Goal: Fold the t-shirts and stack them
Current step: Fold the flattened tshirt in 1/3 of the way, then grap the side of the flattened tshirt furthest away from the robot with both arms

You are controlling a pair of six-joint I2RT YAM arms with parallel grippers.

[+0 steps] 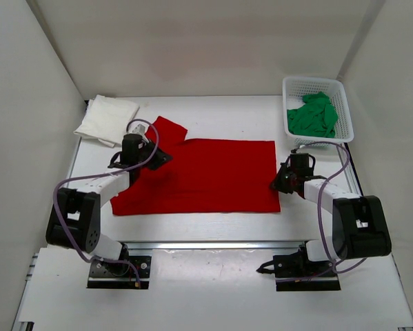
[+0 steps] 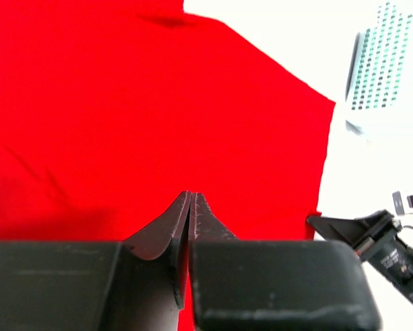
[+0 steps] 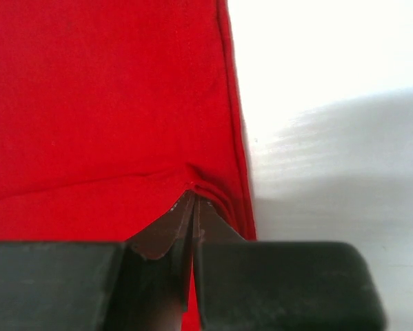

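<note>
Red t-shirt (image 1: pixel 213 176) seems light, soft and limp, best taken at an edge; the right gripper (image 3: pixel 194 198) is clenched on its stitched edge, for the left gripper (image 2: pixel 191 198) I cannot tell.

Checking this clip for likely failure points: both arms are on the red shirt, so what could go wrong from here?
1. The right gripper pinches only a small pucker at the red t-shirt edge, so the cloth may slip out when lifted.
2. The left gripper has its fingers nearly together with no clear pinch showing. If only one side lifts, the fold would likely skew.
3. The sleeve sticks out toward the white t-shirt and may fold unevenly.
</note>
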